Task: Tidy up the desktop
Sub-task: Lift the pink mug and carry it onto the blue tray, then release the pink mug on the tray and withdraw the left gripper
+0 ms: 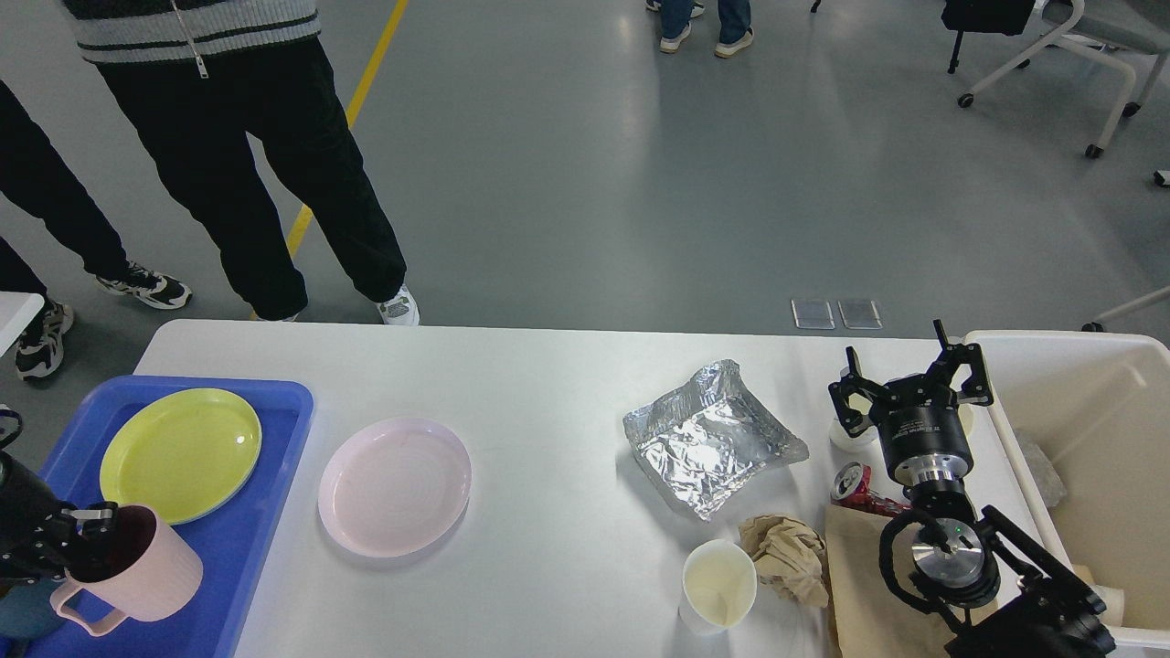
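The white desktop (548, 384) carries a pink plate (395, 486), a crumpled foil tray (708, 439), a paper cup (719, 585), a ball of brown paper (786, 556), a crushed red can (852, 482) and a brown paper bag (859, 594). At the left, a blue tray (238, 548) holds a yellow plate (180, 452). My left gripper (87, 537) is shut on the rim of a pink mug (142, 576), low over the tray's near end. My right gripper (900, 370) stands open above the desktop's right end, holding nothing.
A cream-white bin (1079, 366) stands just right of the desktop. A dark teal cup (18, 617) sits at the tray's near left corner. A small white cup (843, 437) is half hidden behind my right gripper. People stand beyond the far left edge.
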`<state>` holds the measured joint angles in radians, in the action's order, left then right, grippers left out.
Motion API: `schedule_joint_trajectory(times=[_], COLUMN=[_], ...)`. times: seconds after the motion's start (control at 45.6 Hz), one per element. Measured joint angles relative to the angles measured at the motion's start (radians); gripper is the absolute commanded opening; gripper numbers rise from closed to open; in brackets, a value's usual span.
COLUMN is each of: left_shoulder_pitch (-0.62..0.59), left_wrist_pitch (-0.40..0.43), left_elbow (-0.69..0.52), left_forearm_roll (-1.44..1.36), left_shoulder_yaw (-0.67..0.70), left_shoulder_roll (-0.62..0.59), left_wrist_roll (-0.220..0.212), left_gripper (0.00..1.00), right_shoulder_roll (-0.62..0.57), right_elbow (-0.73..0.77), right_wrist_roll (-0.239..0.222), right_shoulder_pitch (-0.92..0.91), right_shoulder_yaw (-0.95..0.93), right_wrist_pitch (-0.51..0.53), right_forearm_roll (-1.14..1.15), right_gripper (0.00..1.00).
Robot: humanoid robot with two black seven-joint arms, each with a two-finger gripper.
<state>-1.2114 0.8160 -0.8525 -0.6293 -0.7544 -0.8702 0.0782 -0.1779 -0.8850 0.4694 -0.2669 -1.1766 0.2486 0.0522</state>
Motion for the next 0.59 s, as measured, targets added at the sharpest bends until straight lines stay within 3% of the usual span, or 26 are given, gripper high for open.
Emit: schedule_joint_trajectory(times=[0.592], left_shoulder_pitch=[0.046], left_wrist_pitch=[-0.046], left_elbow=[0.005], left_forearm_roll=[-0.014], left_shoulder_yaw=[0.009], left_shoulder_roll=[0.01], left_wrist_roll=[0.01], left_gripper=[0.0], right_shoulder_roll=[0.0], right_elbow=[0.0], right_wrist_roll=[0.0], right_shoulder_pitch=[0.0], right_shoulder_yaw=[0.0], right_wrist_pitch=[0.0], right_forearm_roll=[0.0], right_gripper=[1.0])
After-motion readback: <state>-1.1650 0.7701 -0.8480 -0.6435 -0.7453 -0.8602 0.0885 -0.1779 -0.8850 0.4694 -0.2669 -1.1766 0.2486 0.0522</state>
